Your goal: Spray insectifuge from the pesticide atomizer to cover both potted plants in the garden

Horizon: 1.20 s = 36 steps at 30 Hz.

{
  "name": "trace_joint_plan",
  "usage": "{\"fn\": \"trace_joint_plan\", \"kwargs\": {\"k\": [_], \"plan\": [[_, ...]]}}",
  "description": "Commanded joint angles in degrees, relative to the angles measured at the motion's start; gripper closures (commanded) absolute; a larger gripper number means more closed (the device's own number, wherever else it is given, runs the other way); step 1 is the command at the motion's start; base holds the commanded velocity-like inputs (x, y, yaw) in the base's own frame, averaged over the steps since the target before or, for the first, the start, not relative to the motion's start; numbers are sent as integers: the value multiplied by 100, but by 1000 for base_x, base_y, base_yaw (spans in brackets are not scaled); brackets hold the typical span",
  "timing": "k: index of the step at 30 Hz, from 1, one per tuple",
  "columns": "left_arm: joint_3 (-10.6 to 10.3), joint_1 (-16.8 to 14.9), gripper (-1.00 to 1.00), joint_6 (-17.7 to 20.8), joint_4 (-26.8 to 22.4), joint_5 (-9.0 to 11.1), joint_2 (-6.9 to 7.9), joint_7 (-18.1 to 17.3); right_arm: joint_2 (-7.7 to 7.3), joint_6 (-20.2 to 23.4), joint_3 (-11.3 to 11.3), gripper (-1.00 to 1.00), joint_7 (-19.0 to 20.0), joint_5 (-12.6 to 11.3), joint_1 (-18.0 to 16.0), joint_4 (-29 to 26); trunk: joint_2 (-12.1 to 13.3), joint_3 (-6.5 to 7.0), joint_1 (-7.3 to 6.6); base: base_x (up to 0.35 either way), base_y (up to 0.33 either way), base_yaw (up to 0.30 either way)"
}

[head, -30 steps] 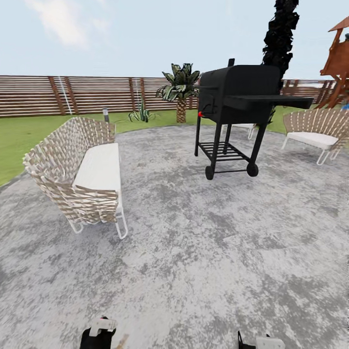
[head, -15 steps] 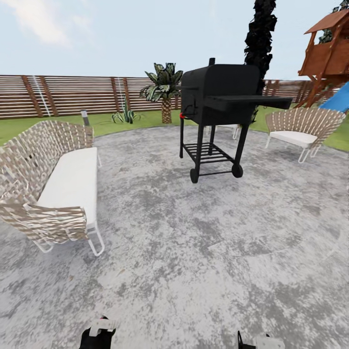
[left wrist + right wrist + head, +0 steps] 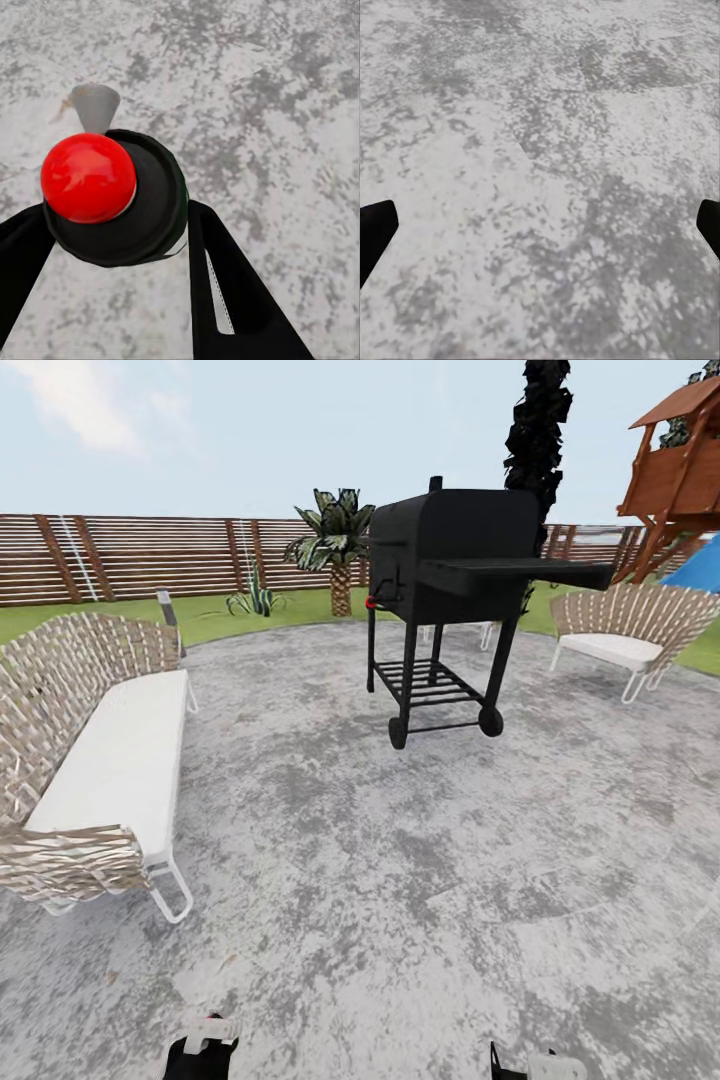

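The left tool [image 3: 112,232] is clamped on one pesticide atomizer [image 3: 112,199]; the right tool [image 3: 540,225] gapes wide over gravel patio [image 3: 540,150].

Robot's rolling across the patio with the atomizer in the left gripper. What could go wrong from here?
1. The black grill stands ahead on the gravel patio; heading straight on could clip its wheeled legs.
2. The woven bench sits close on the left, so a left turn might brush it.
3. The pesticide atomizer sits between the left gripper's two dark fingers; a bump could shift it. Neither potted plant is identifiable yet, so the route is unconfirmed.
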Motion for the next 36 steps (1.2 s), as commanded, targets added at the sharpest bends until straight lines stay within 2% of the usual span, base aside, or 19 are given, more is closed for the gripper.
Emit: {"fn": "trace_joint_plan", "kwargs": {"k": [1, 36], "plan": [[-38, -4, 100, -16, 5, 61, 4, -23, -2, -14, -21, -100, -45, 62, -5, 8, -2, -5, 2, 337, -10, 0], [-38, -4, 100, -16, 10, 53, 3, -23, 0, -16, -21, -100, -48, 62, -6, 17, -2, -5, 2, 337, 0, 0]]}}
